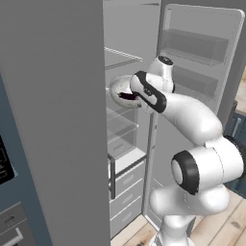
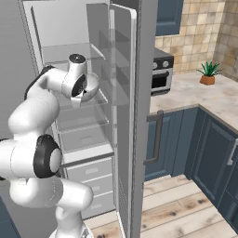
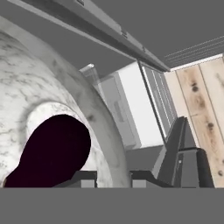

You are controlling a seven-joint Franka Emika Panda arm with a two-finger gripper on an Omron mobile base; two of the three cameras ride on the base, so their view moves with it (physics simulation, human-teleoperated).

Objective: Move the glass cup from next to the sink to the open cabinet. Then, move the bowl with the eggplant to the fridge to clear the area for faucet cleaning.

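Hand view puts the gripper [image 3: 113,178] at the bottom edge, its two dark fingertips [image 3: 83,178] set on either side of the thick rim of the bowl [image 3: 26,100], one tip inside the wall and one outside, clenched on that rim. Within the speckled white-grey bowl lies the eggplant [image 3: 50,151], a dark purple mass resting against the inner wall just beside the inner tip. Past the rim, pale fridge drawers [image 3: 135,113] and a strip of wooden floor [image 3: 201,100] show beyond.

From the left base view, the bowl [image 1: 116,89] hangs tilted at the end of the arm [image 1: 187,115], its open face turned towards the camera, with the eggplant [image 1: 127,96] a dark sliver at its lower edge. It sits at the level of the clear shelves [image 1: 122,57], just inside the open front and above the drawers [image 1: 127,180]. The door [image 1: 202,53] stands swung wide on the right.

Right base view shows the wrist reaching into the same shelf space, with a potted plant [image 2: 208,73] on the far counter [image 2: 204,95]. No brand, label or writing can be read on anything.
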